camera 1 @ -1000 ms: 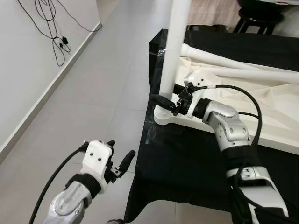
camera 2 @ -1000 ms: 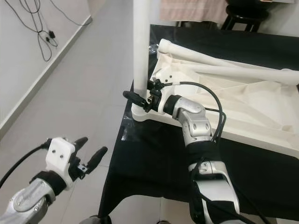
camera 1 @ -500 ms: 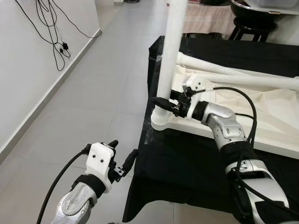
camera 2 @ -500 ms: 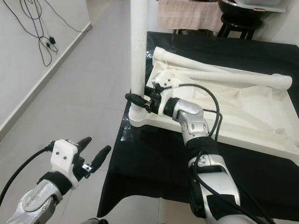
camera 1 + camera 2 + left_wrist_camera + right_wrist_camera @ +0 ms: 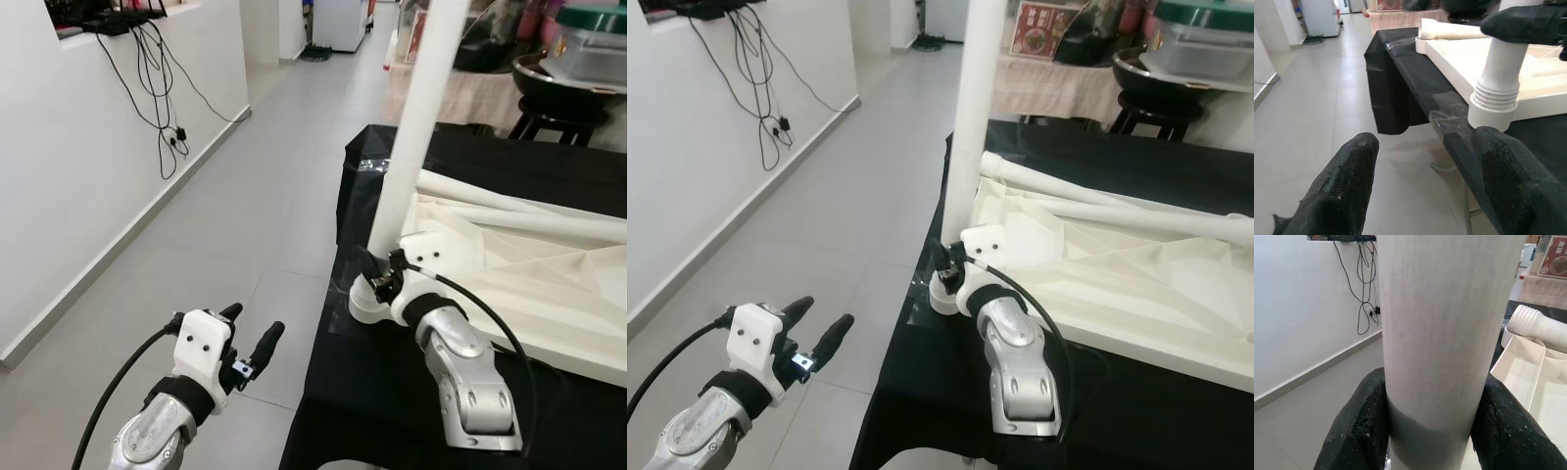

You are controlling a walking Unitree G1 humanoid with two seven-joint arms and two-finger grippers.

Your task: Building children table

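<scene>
A white children's table top lies upside down on a black-covered surface. One white leg stands upright in its near left corner socket. My right gripper is shut on this leg just above the socket, and in the right wrist view its black fingers press both sides of the leg. Two loose legs lie across the table top. Left of the table's edge, my left gripper hangs open over the floor with nothing between its fingers.
Grey tiled floor stretches to the left. A white wall with hanging black cables runs along the far left. A black stool and a covered table with a pot stand behind.
The whole picture has shifted, so the camera has moved and shows more of the room. My right gripper keeps its hold low on the upright leg. The left gripper stays open.
</scene>
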